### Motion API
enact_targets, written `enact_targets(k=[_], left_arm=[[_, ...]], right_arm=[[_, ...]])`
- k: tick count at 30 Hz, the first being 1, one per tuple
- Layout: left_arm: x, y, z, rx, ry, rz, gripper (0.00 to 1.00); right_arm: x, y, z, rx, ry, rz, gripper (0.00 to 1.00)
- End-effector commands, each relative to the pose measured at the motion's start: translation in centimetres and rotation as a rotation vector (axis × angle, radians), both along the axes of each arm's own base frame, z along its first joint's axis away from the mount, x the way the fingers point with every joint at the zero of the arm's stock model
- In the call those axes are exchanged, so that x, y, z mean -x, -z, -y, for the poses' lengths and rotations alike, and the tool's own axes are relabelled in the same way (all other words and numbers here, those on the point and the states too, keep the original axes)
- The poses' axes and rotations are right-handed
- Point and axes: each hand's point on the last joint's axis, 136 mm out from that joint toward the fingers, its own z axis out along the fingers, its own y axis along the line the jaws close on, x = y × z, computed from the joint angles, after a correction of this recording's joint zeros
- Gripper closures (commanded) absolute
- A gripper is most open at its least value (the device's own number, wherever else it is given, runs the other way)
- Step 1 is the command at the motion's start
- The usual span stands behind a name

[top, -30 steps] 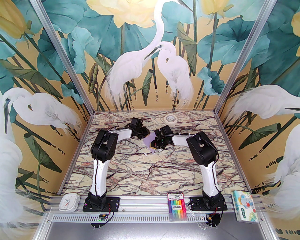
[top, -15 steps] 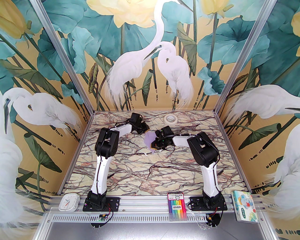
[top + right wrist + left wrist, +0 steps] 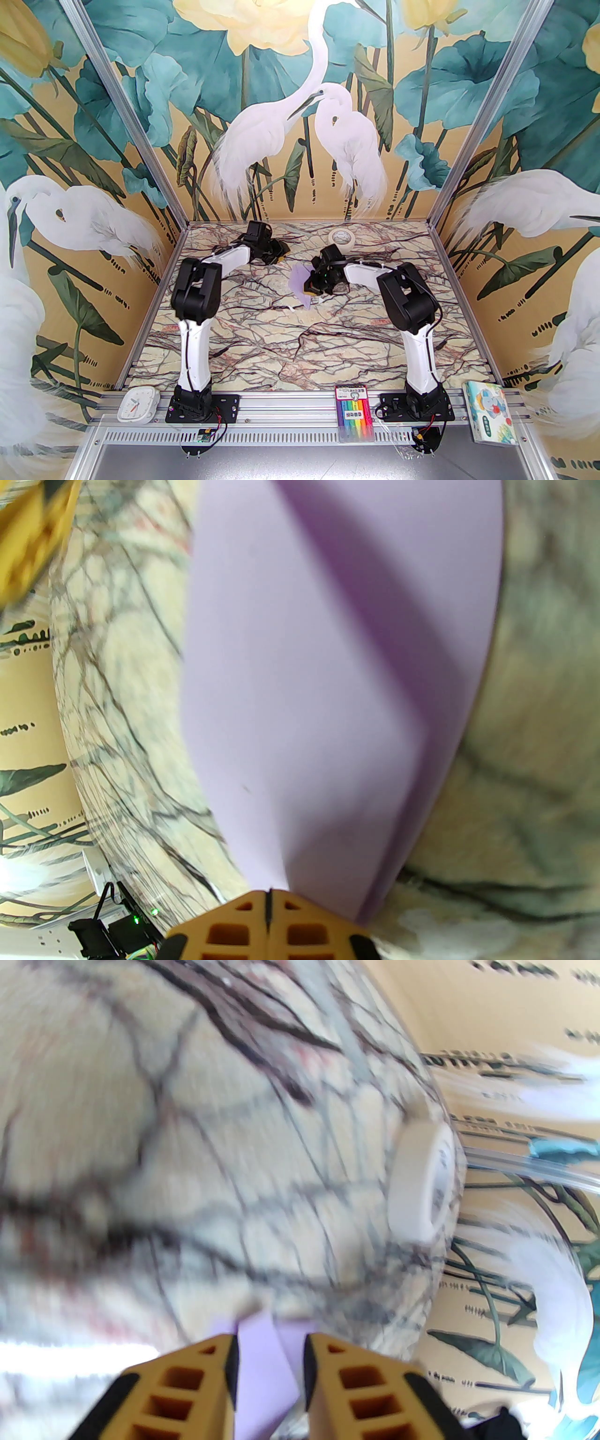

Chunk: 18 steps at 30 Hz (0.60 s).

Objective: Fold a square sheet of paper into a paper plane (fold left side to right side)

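Note:
The pale lavender square sheet of paper is folded into a slim pointed paper plane [image 3: 299, 283] that lies on the table's middle, point toward the front. My right gripper [image 3: 310, 289] is shut on its right edge. In the right wrist view the paper plane [image 3: 304, 691] stretches from the closed gripper [image 3: 268, 895] and shows a long crease. My left gripper [image 3: 280, 250] hovers just to the left of the paper, apart from it. Its yellow fingers [image 3: 206, 1382] stand apart at the left gripper [image 3: 269, 1342], with a strip of the lavender paper [image 3: 262, 1382] seen through the gap.
A white tape roll [image 3: 341, 238] lies near the back wall, also in the left wrist view as the tape roll [image 3: 419, 1185]. On the front rail sit a white clock [image 3: 137, 404], a marker pack [image 3: 355, 412] and a colourful tissue pack [image 3: 491, 412].
My left gripper has let go of the paper, opened and drawn back toward the far left. The right gripper stays shut on the paper and has shifted slightly.

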Motion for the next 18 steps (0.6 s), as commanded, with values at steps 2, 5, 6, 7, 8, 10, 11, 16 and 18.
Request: enact_targets(k=[2, 5, 6, 7, 8, 10, 11, 16, 18], left_arm=[[3.7, 0.7, -0.1, 0.031, -0.008, -0.054, 0.68], [6.0, 1.6, 0.3, 0.04, -0.007, -0.098, 0.66], [6.7, 2.0, 0.6, 0.041, -0.004, -0.115, 0.65], [7.3, 2.4, 1.0, 0.04, 0.003, -0.128, 0.64], [7.9, 2.9, 1.1, 0.032, 0.0, -0.146, 0.62], [8.7, 3.5, 1.3, 0.017, -0.007, -0.162, 0.59], [9.0, 3.7, 1.3, 0.014, -0.012, -0.169, 0.56], [9.6, 4.0, 2.2, 0.026, 0.0, -0.18, 0.49], [9.8, 4.3, 2.7, 0.021, 0.007, -0.189, 0.49]], right_arm=[[-1.2, 0.4, 1.0, 0.062, -0.016, 0.017, 0.97], [-1.7, 1.2, 1.0, 0.082, -0.031, 0.012, 0.97], [-1.8, 1.6, 0.9, 0.087, -0.038, 0.009, 0.97], [-1.8, 1.9, 0.9, 0.092, -0.04, 0.003, 0.97], [-1.9, 2.2, 1.0, 0.098, -0.041, 0.0, 0.97], [-1.8, 2.9, 1.2, 0.111, -0.04, -0.009, 0.97], [-1.7, 3.2, 1.2, 0.117, -0.041, -0.014, 0.97], [-1.4, 4.6, 2.6, 0.188, -0.032, -0.02, 0.98], [-1.3, 4.9, 3.1, 0.209, -0.03, -0.02, 0.98]])
